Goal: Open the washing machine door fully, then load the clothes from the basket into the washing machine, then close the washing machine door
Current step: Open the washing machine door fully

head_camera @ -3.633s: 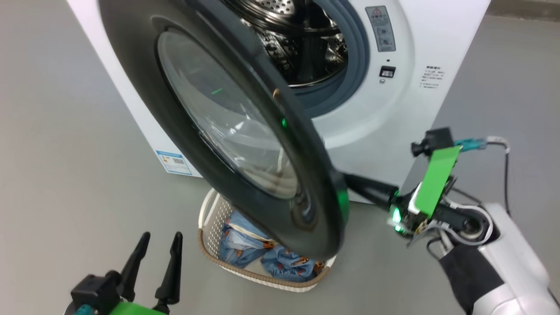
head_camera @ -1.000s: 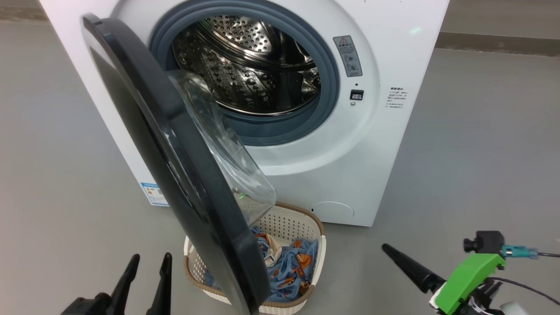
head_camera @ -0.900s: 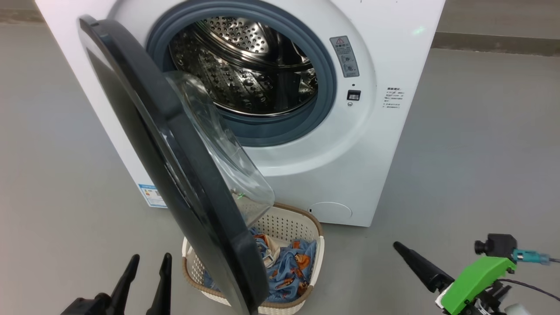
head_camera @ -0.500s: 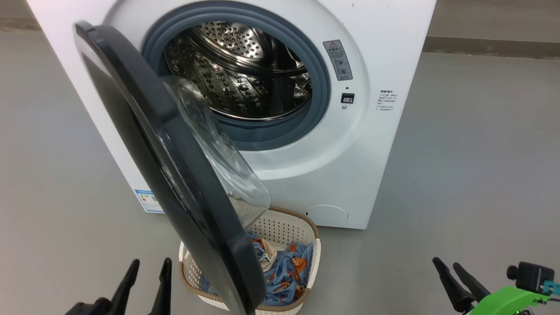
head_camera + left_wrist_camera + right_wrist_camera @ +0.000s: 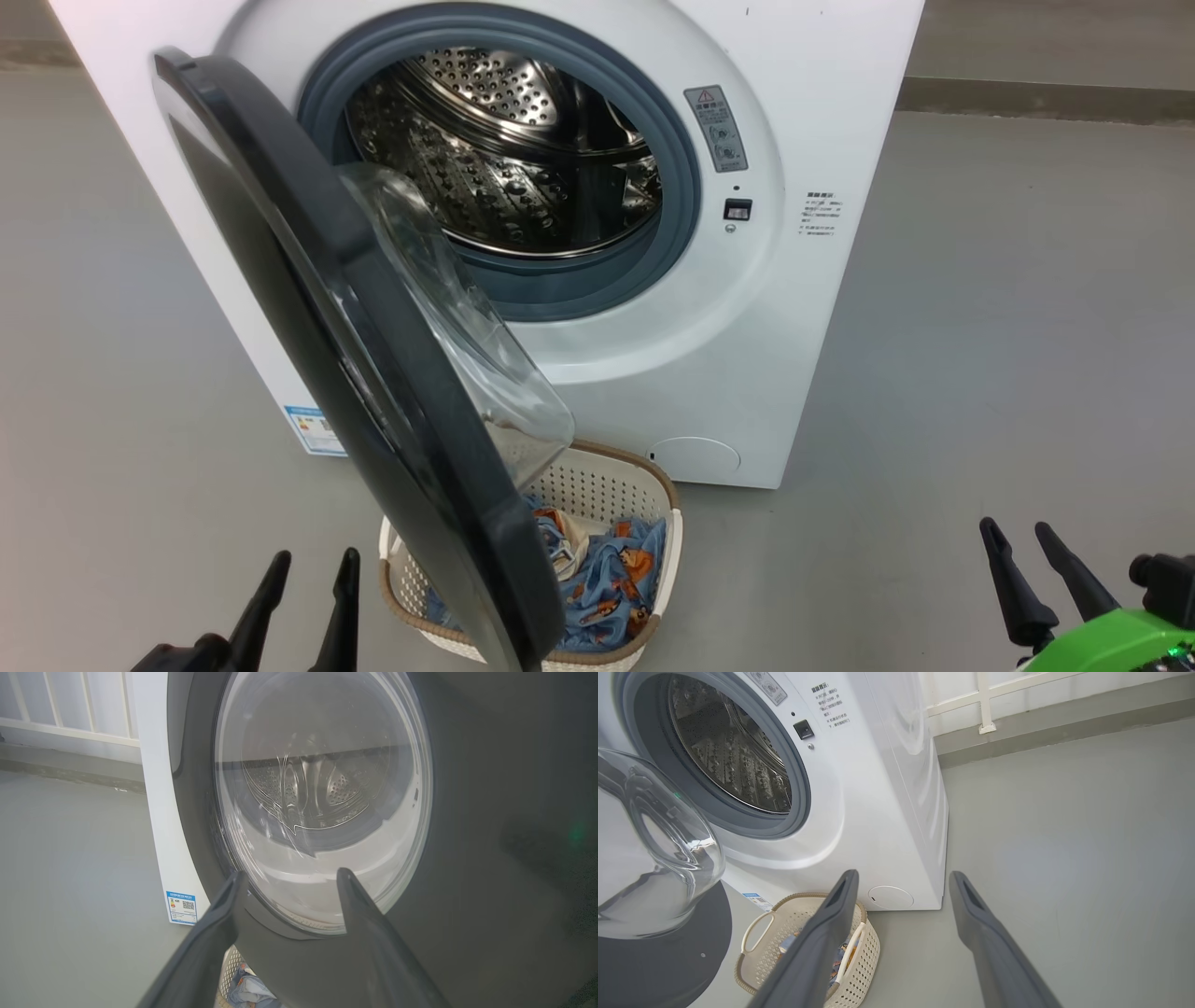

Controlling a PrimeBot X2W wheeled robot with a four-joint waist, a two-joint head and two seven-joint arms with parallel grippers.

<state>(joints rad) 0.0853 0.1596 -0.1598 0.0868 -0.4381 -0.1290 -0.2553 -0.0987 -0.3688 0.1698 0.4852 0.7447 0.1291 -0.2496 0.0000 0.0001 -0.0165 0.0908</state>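
Note:
The white washing machine (image 5: pixel 812 112) stands with its steel drum (image 5: pixel 504 149) exposed. Its black door (image 5: pixel 308 308) hangs partly open on the left, glass bowl (image 5: pixel 448 327) bulging toward the drum, lower edge over the basket (image 5: pixel 611 481). Light blue printed clothes (image 5: pixel 616 569) lie in the basket on the floor before the machine. My left gripper (image 5: pixel 313 562) is open at the lower left, just left of the door's bottom edge; in the left wrist view it (image 5: pixel 289 875) faces the door's outer glass (image 5: pixel 322 793). My right gripper (image 5: pixel 1018 530) is open at the lower right, holding nothing.
Grey floor (image 5: pixel 1008 355) spreads to the right of the machine and on its left (image 5: pixel 103 448). A low wall base and white railing (image 5: pixel 985 704) run behind the machine. The basket (image 5: pixel 761 933) sits beside the machine's round lower cap (image 5: pixel 891 897).
The right gripper has drawn back toward the lower right and turned its fingers upright. The door has swung further open; the slight shift of the scene is the camera's.

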